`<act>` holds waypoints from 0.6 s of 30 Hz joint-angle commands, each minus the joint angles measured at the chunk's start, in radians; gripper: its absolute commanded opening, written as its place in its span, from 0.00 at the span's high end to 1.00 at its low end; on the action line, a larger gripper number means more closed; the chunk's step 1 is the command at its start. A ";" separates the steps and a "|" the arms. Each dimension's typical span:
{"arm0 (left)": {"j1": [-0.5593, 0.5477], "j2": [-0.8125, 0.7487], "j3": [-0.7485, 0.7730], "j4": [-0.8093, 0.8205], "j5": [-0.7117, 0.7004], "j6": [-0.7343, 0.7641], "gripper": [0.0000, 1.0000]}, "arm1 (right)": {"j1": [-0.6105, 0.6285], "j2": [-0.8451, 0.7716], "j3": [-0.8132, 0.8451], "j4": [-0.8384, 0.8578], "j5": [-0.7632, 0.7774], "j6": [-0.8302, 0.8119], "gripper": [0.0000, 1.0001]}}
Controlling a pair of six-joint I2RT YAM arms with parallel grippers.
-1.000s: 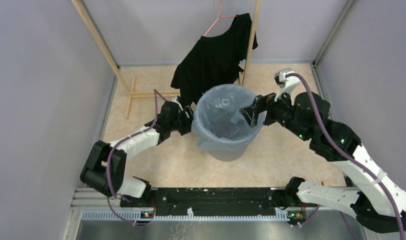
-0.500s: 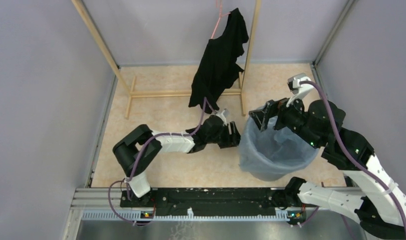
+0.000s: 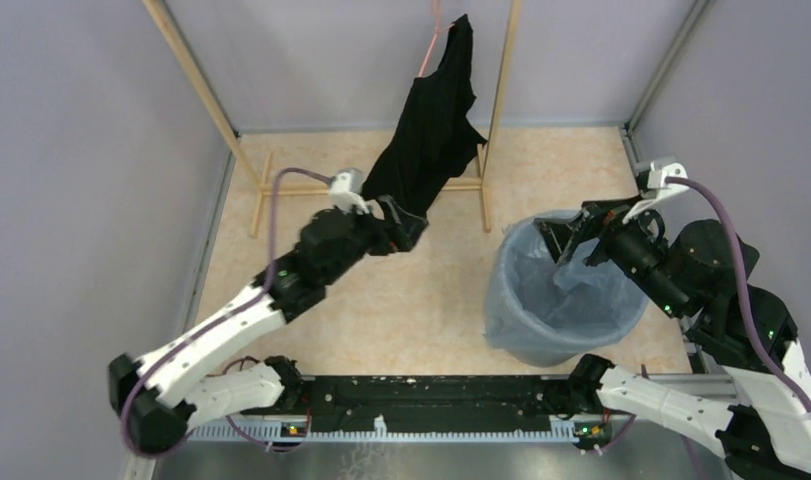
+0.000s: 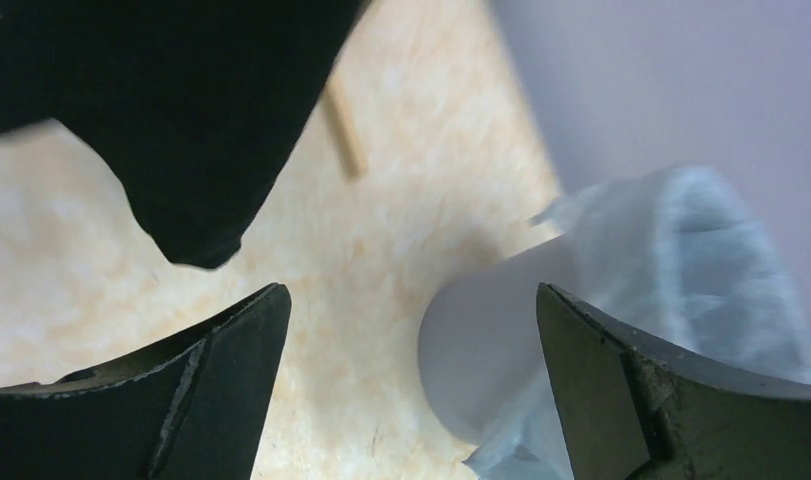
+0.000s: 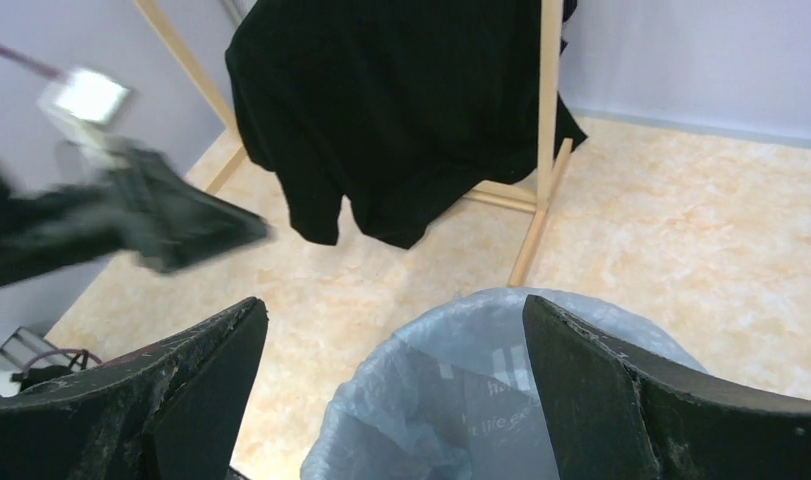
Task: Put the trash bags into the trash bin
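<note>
The pale blue trash bag (image 3: 521,290) lines the round grey trash bin (image 3: 541,350) at the right, its film draped over the rim and down the outside. In the right wrist view the bag (image 5: 501,400) opens below my right gripper (image 5: 396,330), which is open and empty. In the top view that gripper (image 3: 566,240) hovers over the bin's far rim. My left gripper (image 3: 406,222) is open and empty, well left of the bin, close to the black shirt's lower hem. The left wrist view shows the bin (image 4: 481,340) and bag (image 4: 681,260) at the right, partly behind the right jaw.
A black shirt (image 3: 431,130) hangs on a pink hanger from a wooden rack (image 3: 496,110) at the back. The rack's base bars (image 3: 281,187) lie on the beige floor. Purple walls close in on both sides. A black rail (image 3: 431,395) runs along the near edge.
My left arm has swung back to the left and up, away from the bin, to the shirt. My right gripper has moved right, and the bin with its bag has shifted slightly right.
</note>
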 commanded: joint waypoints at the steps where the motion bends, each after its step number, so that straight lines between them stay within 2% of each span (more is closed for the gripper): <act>1: -0.011 -0.258 0.094 -0.182 -0.120 0.265 0.01 | 0.006 -0.018 0.049 0.038 0.050 -0.047 0.01; 4: -0.011 -0.365 0.191 -0.250 -0.055 0.351 0.01 | 0.006 -0.019 0.064 0.065 0.047 -0.064 0.01; 8: -0.012 -0.424 0.328 -0.311 -0.003 0.441 0.01 | 0.005 -0.015 0.095 0.085 0.031 -0.075 0.01; 15: -0.011 -0.395 0.523 -0.320 0.006 0.568 0.01 | 0.005 -0.026 0.105 0.135 0.017 -0.074 0.01; 18: -0.011 -0.395 0.545 -0.318 0.009 0.581 0.01 | 0.006 -0.028 0.104 0.140 0.027 -0.066 0.01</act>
